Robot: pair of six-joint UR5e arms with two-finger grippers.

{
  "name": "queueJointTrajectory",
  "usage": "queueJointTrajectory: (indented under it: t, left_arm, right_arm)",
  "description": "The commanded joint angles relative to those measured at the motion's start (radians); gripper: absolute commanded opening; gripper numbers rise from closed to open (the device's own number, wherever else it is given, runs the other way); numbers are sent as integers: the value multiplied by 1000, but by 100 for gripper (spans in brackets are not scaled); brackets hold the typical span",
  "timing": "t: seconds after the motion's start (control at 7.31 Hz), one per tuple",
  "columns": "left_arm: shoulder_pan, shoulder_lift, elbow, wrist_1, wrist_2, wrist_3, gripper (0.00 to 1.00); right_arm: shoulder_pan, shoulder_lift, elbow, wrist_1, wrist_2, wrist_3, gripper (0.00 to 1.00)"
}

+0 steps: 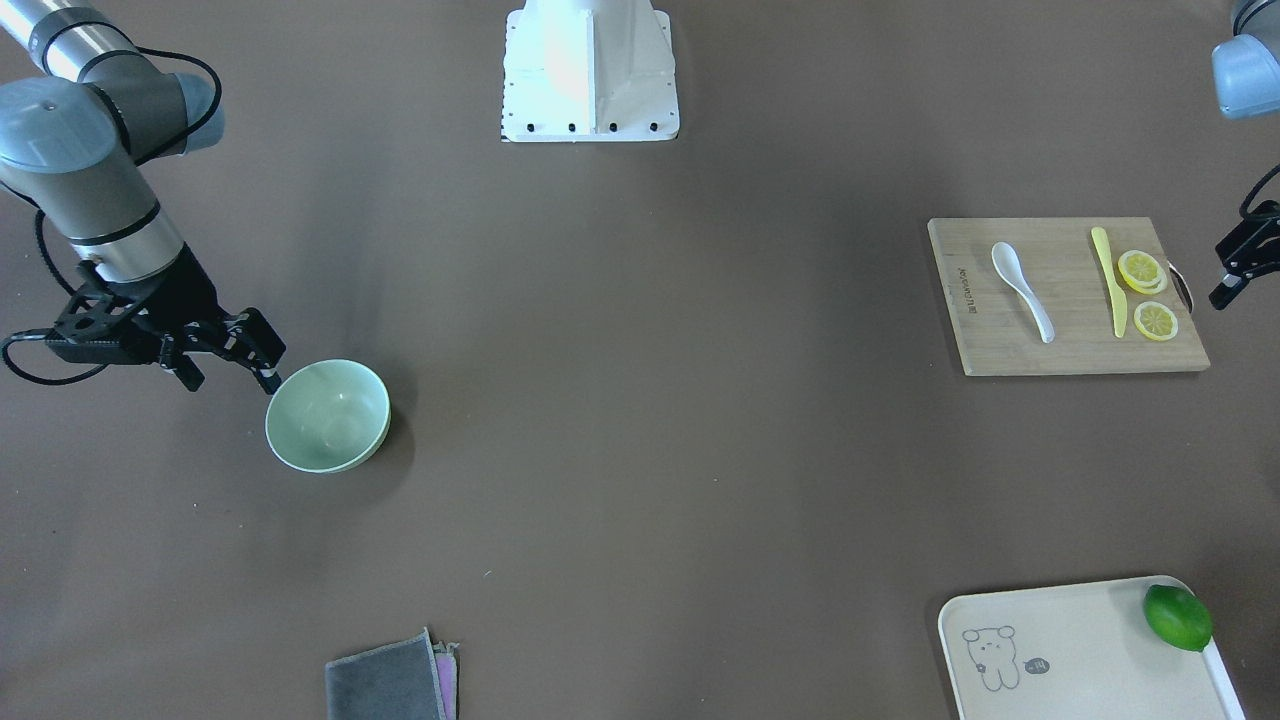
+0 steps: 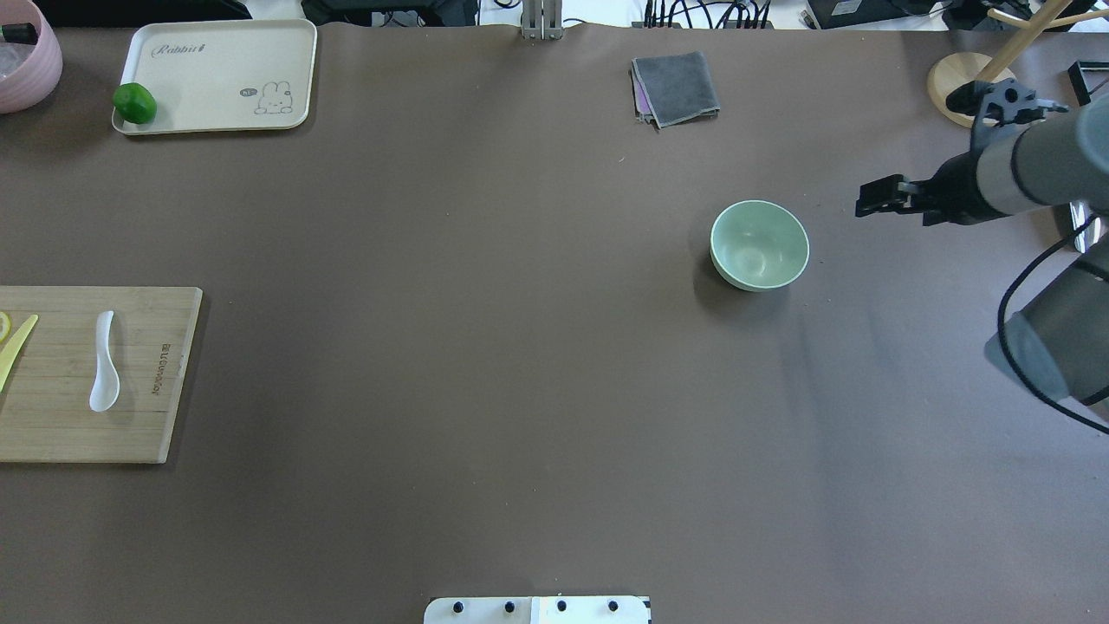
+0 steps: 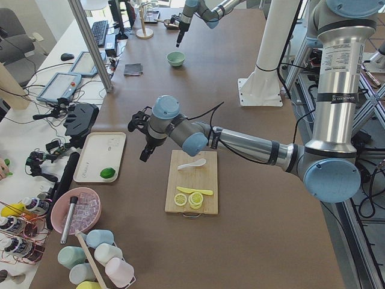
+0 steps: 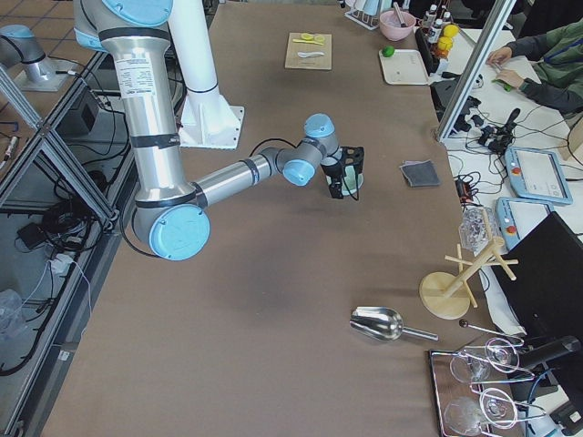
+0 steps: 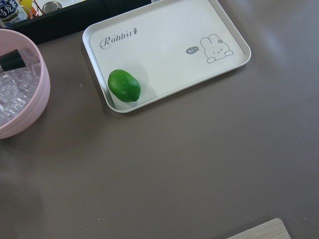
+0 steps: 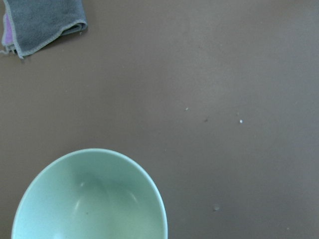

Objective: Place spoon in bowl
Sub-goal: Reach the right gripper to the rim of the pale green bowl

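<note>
The spoon [image 1: 1022, 290] lay flat on a wooden cutting board [image 1: 1000, 352] at the left end of the table [image 1: 640, 420]. Its scoop was toward the robot and its handle pointed away, and neither gripper touched it. Just left of it on the same board lay a yellow knife [image 1: 1108, 280], and beyond that some lemon slices [image 1: 1141, 271]. The left gripper [image 1: 1225, 292] hung just off the board's left edge, past the slices and apart from the spoon. Its fingers were wide apart. The bowl [image 1: 328, 415] stood upright well off to the right, a long way from the board. The right gripper [image 1: 230, 380] hovered just right of the bowl's rim with its 2 fingers spread apart, holding nothing. At the far left a cream tray [image 1: 1080, 650] carried 1 lime [image 1: 1177, 617] in its corner. A folded grey cloth [image 1: 385, 682] lay by the far edge, well beyond the bowl.
</note>
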Motion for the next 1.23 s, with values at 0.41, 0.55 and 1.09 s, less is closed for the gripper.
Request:
queueJointTrajectory:
  t: [0.41, 0.55, 1.09]
  left_arm:
    - [2, 0, 1, 0, 0, 1, 98]
    - [3, 0, 1, 1, 1, 2, 98]
    - [5, 0, 9, 0, 6, 4, 98]
  right_arm:
    - [-95, 10, -45, 0, -142, 126, 28]
    - [-98, 18, -44, 2, -140, 163, 0]
    - [-101, 181, -35, -91, -136, 223, 0]
